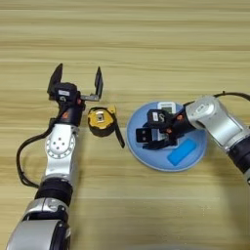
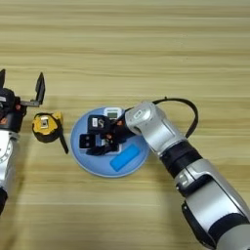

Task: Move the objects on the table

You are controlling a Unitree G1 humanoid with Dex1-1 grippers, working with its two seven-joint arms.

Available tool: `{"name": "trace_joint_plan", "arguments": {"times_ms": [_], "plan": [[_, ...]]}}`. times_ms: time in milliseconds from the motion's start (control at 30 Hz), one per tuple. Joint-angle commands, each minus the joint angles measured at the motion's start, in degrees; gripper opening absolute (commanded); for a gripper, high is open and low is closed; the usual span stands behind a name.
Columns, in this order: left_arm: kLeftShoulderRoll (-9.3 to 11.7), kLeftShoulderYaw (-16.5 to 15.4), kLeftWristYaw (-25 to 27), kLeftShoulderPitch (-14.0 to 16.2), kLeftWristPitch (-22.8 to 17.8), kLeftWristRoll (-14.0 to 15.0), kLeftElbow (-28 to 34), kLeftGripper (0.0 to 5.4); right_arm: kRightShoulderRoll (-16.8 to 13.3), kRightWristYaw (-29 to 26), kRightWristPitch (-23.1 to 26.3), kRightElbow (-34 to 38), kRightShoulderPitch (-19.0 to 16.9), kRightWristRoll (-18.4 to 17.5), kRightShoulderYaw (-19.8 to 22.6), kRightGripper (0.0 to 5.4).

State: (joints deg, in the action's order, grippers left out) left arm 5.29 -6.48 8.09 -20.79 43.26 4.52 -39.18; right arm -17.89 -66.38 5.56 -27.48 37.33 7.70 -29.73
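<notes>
Yellow tape measure (image 1: 100, 121) strap trails lower-right, left tool (image 1: 76, 83) spread wide, right tool (image 1: 155, 131) grip unclear

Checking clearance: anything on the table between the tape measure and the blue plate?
Only the tape measure's own black strap, trailing toward the plate. Otherwise bare wood, seen in both eye views. The left gripper stands open just behind the tape measure.

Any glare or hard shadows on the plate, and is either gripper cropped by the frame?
Left eye view: even light, no glare on the plate, only soft shadow beneath the right gripper above it; both grippers fully in frame. Right eye view: same light, but the left gripper is cut by the left edge.
</notes>
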Motion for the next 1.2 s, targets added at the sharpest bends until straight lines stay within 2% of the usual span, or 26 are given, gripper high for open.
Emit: {"name": "trace_joint_plan", "arguments": {"times_ms": [33, 333, 633, 867, 1067, 1200], "plan": [[0.05, 0.24, -0.24, -0.68, 0.61, -0.81, -0.86, 5.40, 0.24, 0.70, -0.46, -1.05, 0.46, 0.74, 0.16, 2.50], [0.11, 0.27, -0.25, -0.92, 0.79, -0.93, -1.52, 5.40, 0.04, 0.72, -0.62, -0.18, 0.75, -0.51, 1.88, 2.49], [0.20, 1.28, 2.18, -0.05, 0.18, -0.06, 0.45, 5.40, -3.86, -1.05, 0.78, 7.66, -1.27, -4.45, 6.51, 2.49], [1.20, 2.99, 9.40, 1.56, -1.81, 3.34, 6.04, 5.40, -6.67, -1.60, 2.32, 13.43, -2.30, -7.37, 9.22, 2.49], [0.93, 4.98, 20.36, 3.99, -6.34, 11.43, 11.84, 5.40, -8.10, -0.98, 3.97, 16.85, -3.78, -10.88, 12.66, 2.49], [0.93, 6.11, 24.92, 5.45, -8.85, 13.79, 14.39, 5.40, -8.65, -0.82, 4.02, 18.09, -4.77, -12.46, 14.16, 2.49]]}}
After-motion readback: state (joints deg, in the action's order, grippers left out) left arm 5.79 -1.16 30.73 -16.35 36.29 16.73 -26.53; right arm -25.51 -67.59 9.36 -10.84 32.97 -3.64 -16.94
